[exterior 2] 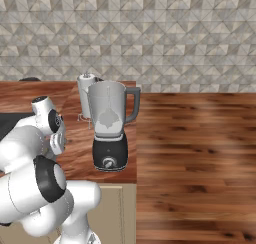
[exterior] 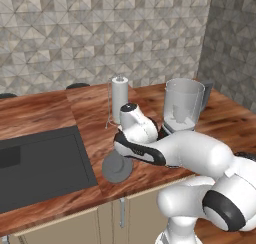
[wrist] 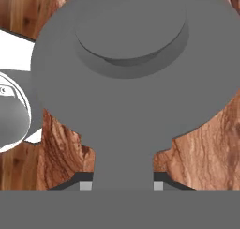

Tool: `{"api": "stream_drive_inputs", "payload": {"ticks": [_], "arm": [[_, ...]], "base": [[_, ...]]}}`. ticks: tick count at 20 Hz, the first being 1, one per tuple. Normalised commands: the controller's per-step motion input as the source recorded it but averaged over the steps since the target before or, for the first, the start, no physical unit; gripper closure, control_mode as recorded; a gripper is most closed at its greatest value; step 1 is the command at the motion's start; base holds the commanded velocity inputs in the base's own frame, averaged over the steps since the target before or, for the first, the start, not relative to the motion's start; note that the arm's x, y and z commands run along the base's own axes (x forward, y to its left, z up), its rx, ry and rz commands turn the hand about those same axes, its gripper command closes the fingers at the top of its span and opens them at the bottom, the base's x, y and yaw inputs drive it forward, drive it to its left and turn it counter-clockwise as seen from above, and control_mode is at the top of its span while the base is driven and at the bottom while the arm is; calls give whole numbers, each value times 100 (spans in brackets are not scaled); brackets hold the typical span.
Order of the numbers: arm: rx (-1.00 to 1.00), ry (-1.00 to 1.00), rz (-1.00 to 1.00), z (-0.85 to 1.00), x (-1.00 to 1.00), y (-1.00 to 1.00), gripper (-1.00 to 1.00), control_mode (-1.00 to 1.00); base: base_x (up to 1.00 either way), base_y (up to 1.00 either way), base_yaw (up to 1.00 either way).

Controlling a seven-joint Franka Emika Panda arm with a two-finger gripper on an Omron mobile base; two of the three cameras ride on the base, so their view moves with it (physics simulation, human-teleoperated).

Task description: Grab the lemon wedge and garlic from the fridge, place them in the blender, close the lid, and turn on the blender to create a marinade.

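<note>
The lid [wrist: 126,78], a flat dark-grey disc with a raised centre, is close up in the hand view. Its short tab [wrist: 124,162] sits between the two fingertips [wrist: 85,185], and my gripper [wrist: 122,183] is shut on it. In the left base view the lid [exterior: 118,168] is low at the counter's front edge, under my hand; I cannot tell whether it rests on the wood. The blender [exterior: 184,108] [exterior 2: 110,133] stands to the right with its clear jar uncovered. The fridge is out of view, and I cannot make out the lemon wedge or the garlic.
A white paper-towel roll [exterior: 119,99] [exterior 2: 85,95] on a wire stand is just behind and left of the blender. A dark flat panel [exterior: 40,163] is set into the wooden counter [exterior: 90,108] at the left. Tiled walls close off the back and right.
</note>
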Motion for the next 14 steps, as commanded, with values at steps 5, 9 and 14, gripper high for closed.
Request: {"api": "stream_drive_inputs", "payload": {"ticks": [5,9,14], "arm": [[14,0,0,51,-7,0,100,-100],[12,0,0,46,-9,0,100,-100],[3,0,-4,56,-17,0,100,-100]], "base": [[0,0,0],[0,0,0],[0,0,0]]}}
